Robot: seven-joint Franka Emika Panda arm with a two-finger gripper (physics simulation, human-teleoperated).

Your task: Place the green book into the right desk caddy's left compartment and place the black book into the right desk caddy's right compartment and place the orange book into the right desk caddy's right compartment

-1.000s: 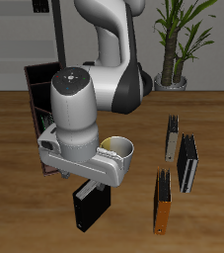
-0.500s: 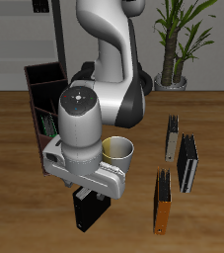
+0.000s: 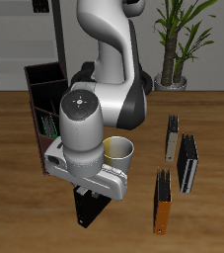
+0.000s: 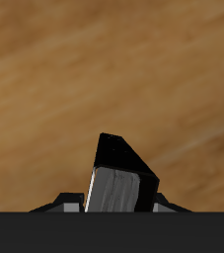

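Beside one orange book (image 3: 163,213), end effector (image 3: 88,191) grips one black book (image 3: 87,210).

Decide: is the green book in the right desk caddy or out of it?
In: the green book shows inside the right desk caddy, upright. Which compartment cannot be told.

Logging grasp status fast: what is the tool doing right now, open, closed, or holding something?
Tool: closed on the black book, which is held clear of the table in the wrist view.
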